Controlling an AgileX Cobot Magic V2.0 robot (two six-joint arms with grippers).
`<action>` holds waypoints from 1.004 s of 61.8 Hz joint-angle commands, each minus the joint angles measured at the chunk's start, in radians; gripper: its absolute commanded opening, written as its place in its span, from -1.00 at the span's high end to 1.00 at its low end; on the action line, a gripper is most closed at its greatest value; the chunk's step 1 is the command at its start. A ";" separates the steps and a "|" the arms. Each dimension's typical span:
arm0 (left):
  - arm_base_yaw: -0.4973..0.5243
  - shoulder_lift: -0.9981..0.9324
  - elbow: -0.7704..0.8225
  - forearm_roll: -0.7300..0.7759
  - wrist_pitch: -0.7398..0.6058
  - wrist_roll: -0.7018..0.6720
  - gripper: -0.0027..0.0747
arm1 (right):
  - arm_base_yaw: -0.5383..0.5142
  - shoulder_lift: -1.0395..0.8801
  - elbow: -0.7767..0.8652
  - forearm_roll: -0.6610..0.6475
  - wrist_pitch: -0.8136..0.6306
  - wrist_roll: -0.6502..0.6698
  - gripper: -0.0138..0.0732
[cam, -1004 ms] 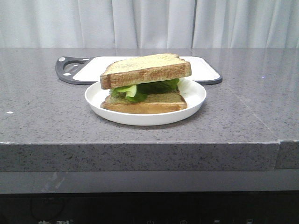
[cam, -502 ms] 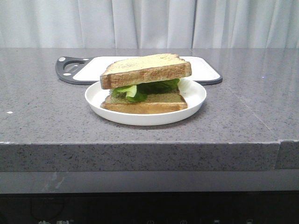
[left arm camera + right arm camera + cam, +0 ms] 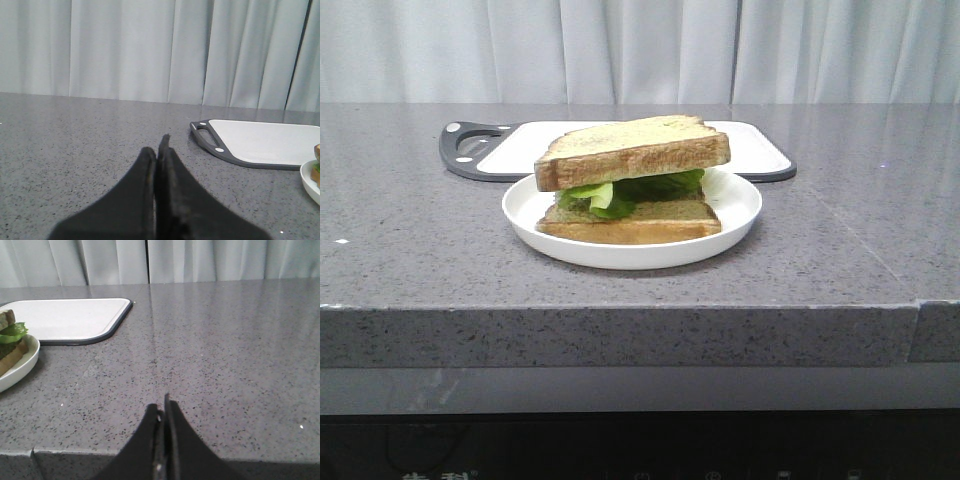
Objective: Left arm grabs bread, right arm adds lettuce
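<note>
In the front view the bread (image 3: pixel 632 150), a thick toasted slice with a dark brown crust, lies on top of the green ruffled lettuce (image 3: pixel 630 190). The lettuce rests on a second slice with a lighter golden edge (image 3: pixel 630 222) in a white plate (image 3: pixel 740 212). Neither arm shows in the front view. My left gripper (image 3: pixel 157 150) is shut and empty, low over the counter, to the left of the plate (image 3: pixel 310 182). My right gripper (image 3: pixel 161 407) is shut and empty near the counter's front edge, to the right of the plate (image 3: pixel 17 371), where the lettuce (image 3: pixel 12 332) shows.
A white cutting board with a dark grey rim (image 3: pixel 760 152) lies behind the plate; it also shows in the left wrist view (image 3: pixel 260 145) and the right wrist view (image 3: pixel 70 320). The grey speckled counter ends at a front edge (image 3: pixel 620 310). White curtains hang behind.
</note>
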 commanded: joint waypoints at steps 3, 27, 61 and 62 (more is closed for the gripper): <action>0.003 -0.019 0.005 -0.006 -0.083 -0.004 0.98 | -0.008 -0.024 -0.002 -0.004 -0.095 0.000 0.95; 0.003 -0.019 0.005 -0.006 -0.083 -0.004 0.98 | -0.008 -0.024 -0.002 -0.029 -0.127 0.024 0.95; 0.003 -0.019 0.005 -0.006 -0.083 -0.004 0.98 | -0.008 -0.024 -0.002 -0.176 -0.142 0.206 0.95; 0.003 -0.019 0.005 -0.006 -0.083 -0.004 0.98 | -0.008 -0.024 -0.002 -0.176 -0.142 0.206 0.95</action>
